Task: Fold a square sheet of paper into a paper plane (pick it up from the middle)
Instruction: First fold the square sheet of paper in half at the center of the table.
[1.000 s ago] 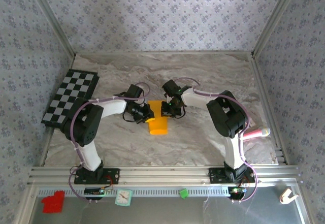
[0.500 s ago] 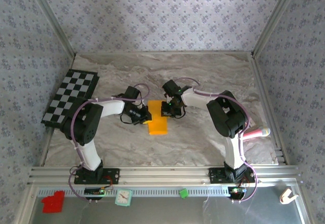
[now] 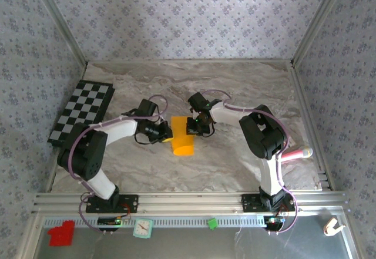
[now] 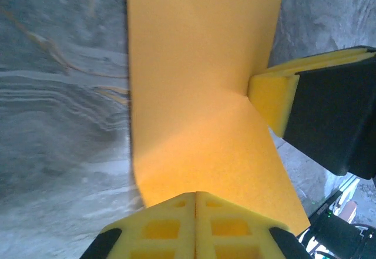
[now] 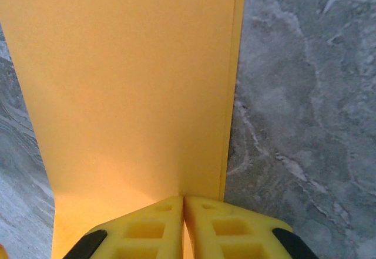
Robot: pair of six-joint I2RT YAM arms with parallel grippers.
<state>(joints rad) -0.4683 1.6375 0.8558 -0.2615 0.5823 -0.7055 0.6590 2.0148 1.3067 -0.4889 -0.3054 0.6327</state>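
While right fingers (image 5: 158,226) pinch it, orange paper (image 3: 183,141) bends.

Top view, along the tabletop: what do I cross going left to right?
On the table: checkered mat → left end effector → paper → right end effector → pink object at the right edge.

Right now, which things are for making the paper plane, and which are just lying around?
For the job: the square sheet of paper, partly folded; the left gripper and the right gripper, both shut, only the right one on it.
Just lying about: the checkered mat, the red block, the small green piece, the pink thing.
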